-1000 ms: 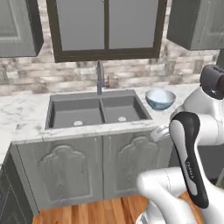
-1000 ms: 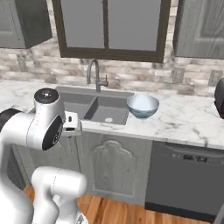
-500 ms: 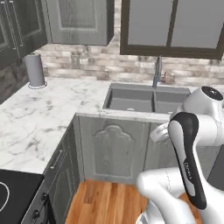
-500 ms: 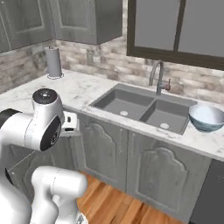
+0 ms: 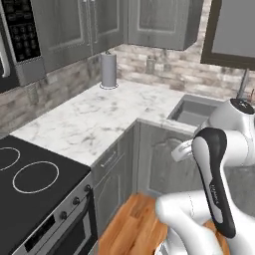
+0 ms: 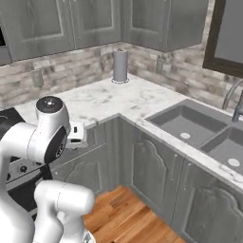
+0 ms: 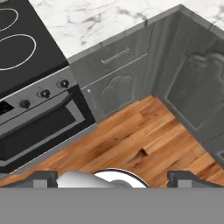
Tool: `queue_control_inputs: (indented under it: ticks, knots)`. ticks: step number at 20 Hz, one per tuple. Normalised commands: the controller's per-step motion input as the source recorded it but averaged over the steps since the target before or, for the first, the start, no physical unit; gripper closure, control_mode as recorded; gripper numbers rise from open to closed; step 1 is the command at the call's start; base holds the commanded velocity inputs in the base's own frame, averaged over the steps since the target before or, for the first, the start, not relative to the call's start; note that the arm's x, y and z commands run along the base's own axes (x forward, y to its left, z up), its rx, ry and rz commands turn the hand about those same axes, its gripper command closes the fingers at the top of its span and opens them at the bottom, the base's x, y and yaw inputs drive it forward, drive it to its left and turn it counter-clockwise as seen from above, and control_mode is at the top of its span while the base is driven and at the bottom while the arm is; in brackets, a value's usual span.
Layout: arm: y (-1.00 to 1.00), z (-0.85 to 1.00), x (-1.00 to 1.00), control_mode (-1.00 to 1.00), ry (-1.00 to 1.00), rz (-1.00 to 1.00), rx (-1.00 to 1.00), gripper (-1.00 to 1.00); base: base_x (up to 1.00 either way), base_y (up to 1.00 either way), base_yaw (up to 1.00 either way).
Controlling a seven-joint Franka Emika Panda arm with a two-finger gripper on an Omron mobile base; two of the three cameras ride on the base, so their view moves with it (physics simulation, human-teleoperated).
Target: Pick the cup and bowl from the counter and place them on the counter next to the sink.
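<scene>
Cup: no small yellow tumbler on this stretch | base has swung left off the sink, past the bowl, to black stove and white marble countertop | pincer apart, empty, aimed at wood floor | judged: search underway.

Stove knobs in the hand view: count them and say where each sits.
3. On the stove's front panel, in a slanted row: one knob, the next, the last. More may be hidden beyond the picture's left edge.
</scene>
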Motion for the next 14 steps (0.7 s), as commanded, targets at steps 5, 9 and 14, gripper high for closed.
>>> queue_control_inputs:
  ticks: [5, 9, 14]
  knots:
    - [0.00, 0.00, 0.00, 1.00, 0.00, 0.00, 0.00, -1.00, -0.27, 0.00, 0.61]
    - [0.00, 0.00, 0.00, 1.00, 0.00, 0.00, 0.00, -1.00, -0.33, 0.00, 0.59]
    - [0.00, 0.00, 0.00, 1.00, 0.00, 0.00, 0.00, -1.00, -0.35, 0.00, 0.55]
